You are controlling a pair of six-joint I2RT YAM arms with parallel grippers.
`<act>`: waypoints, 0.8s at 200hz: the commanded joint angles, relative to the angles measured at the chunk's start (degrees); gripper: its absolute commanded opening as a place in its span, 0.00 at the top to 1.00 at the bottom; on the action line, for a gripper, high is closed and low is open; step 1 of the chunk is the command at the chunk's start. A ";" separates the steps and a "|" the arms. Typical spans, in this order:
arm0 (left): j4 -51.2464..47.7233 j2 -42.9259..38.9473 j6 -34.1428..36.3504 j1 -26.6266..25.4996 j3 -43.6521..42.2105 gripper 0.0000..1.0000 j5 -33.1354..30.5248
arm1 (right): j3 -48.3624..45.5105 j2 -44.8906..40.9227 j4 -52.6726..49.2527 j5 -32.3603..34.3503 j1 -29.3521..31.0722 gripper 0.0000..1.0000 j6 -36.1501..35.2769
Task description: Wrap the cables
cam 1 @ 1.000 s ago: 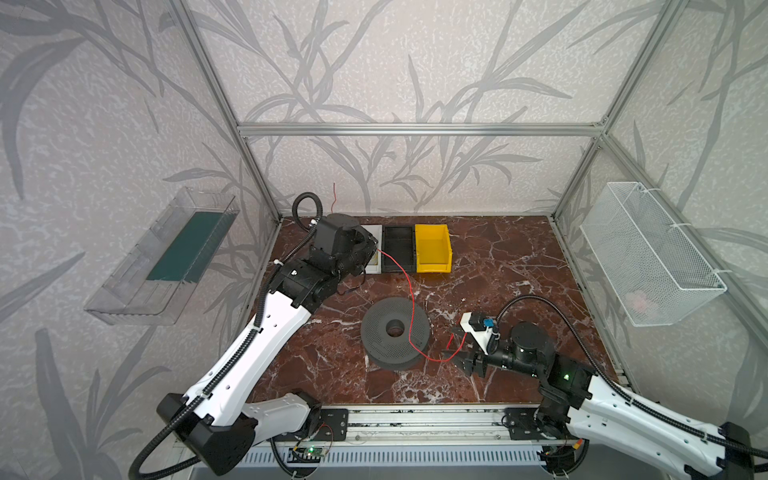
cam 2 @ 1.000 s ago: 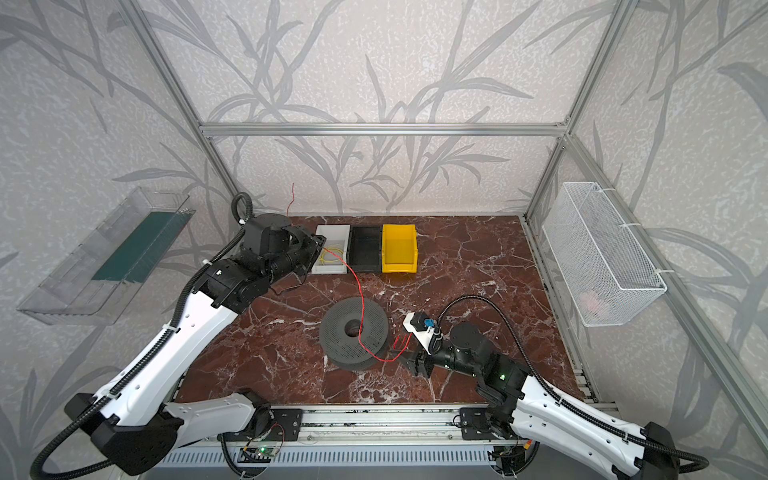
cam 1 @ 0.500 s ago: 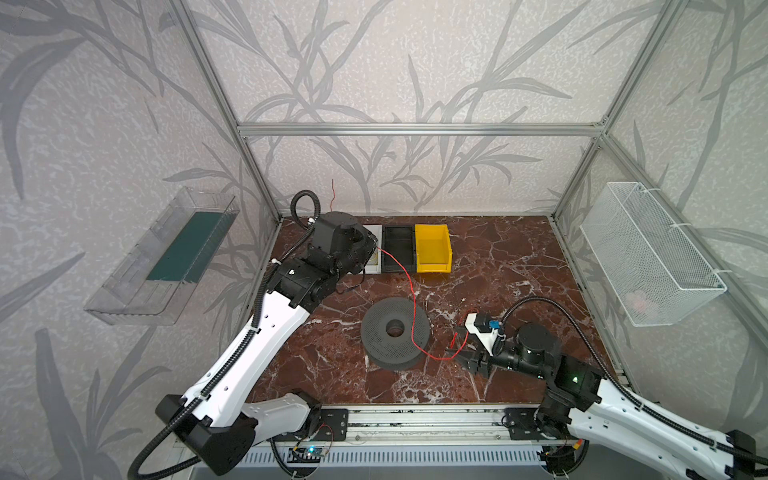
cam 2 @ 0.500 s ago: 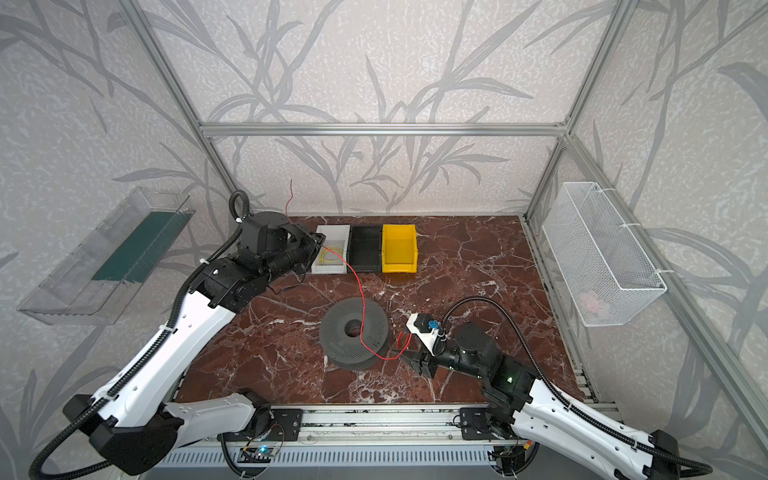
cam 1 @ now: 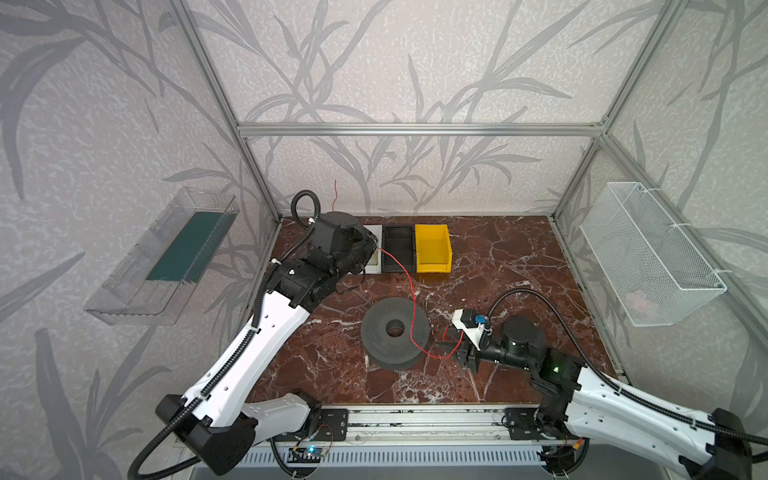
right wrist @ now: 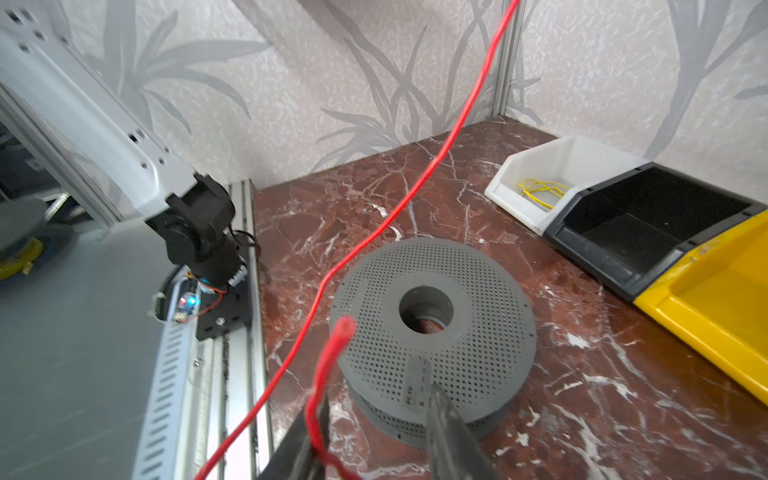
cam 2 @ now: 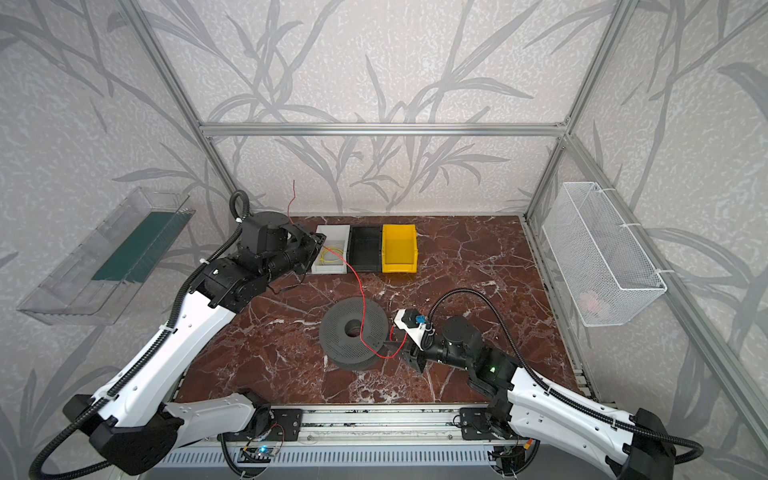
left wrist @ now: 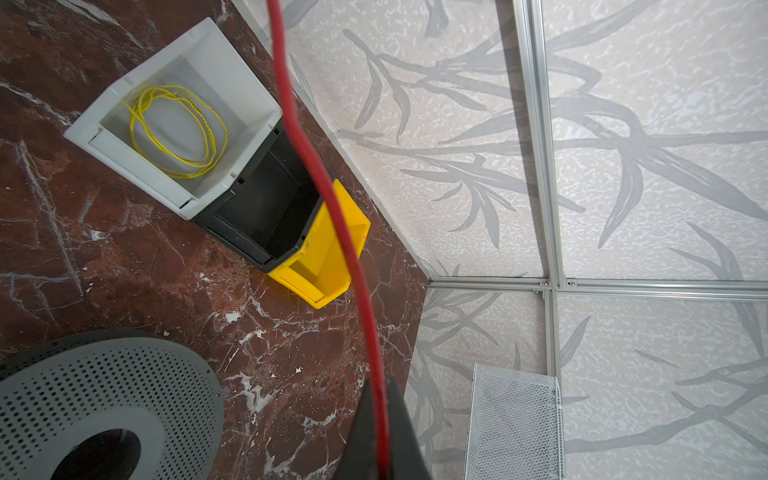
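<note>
A red-brown marble bench [cam 1: 498, 270] carries a dark grey perforated spool [cam 1: 374, 332] lying flat near its middle. Along the back edge, a white bin [cam 2: 328, 269], a black bin [cam 1: 398, 249] and a yellow bin [cam 1: 432, 249] stand touching in a row.

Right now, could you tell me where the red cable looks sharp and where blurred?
Left wrist view: the red cable is thick and soft, close to the lens; right wrist view: its near end blurs, the spool is crisp; both top views: thin but sharp.
</note>
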 commanded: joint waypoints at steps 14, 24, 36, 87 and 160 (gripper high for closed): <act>1.16 0.09 -0.44 -0.15 0.95 1.00 0.17 | 1.33 1.12 4.43 -2.62 0.43 0.80 2.75; 0.98 -0.01 -0.30 -0.07 1.11 1.00 0.00 | 1.12 1.04 4.41 -2.80 0.43 0.87 3.11; 0.85 -0.28 -0.14 0.02 1.16 1.00 -0.29 | 0.94 0.44 3.82 -2.56 0.41 0.96 3.32; -1.08 -2.12 1.65 3.10 2.71 1.00 -1.46 | 2.98 -6.49 -11.79 0.56 0.43 1.00 4.83; -5.07 2.18 8.62 16.55 10.80 1.00 8.39 | 12.52 -3.44 -30.41 -22.53 0.34 1.00 13.54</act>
